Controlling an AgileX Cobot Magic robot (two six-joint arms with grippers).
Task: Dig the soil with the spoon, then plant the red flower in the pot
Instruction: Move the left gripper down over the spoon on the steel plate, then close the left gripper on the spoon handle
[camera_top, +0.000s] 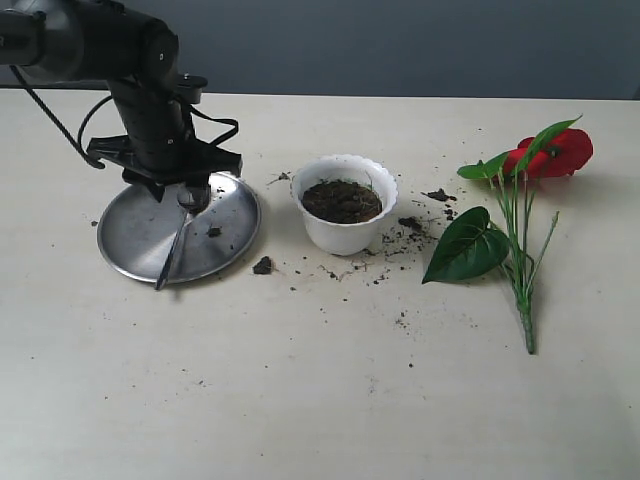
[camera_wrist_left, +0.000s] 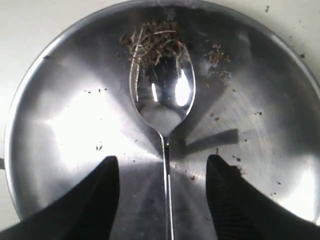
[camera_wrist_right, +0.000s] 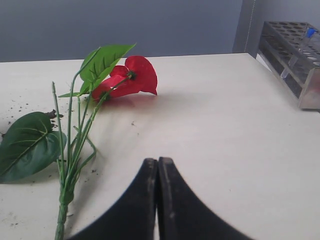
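Observation:
The silver spoon (camera_top: 178, 236) (camera_wrist_left: 162, 95) lies on the round steel plate (camera_top: 135, 235) (camera_wrist_left: 55, 125), with soil fibres stuck to the tip of its bowl. My left gripper (camera_top: 190, 190) (camera_wrist_left: 163, 170) hangs open just above it, one finger on each side of the handle and neither touching it. The white scalloped pot (camera_top: 345, 228) stands at the middle with dark soil (camera_top: 341, 201) inside. The red flower (camera_top: 555, 155) (camera_wrist_right: 131, 77) lies flat on the table at the right, leaves and stems beside it. My right gripper (camera_wrist_right: 158, 161) is shut on nothing, near the stems.
Soil crumbs (camera_top: 415, 228) are scattered around the pot, and one clump (camera_top: 263, 265) lies by the plate's rim. A rack with tubes (camera_wrist_right: 295, 55) stands at the table's far edge in the right wrist view.

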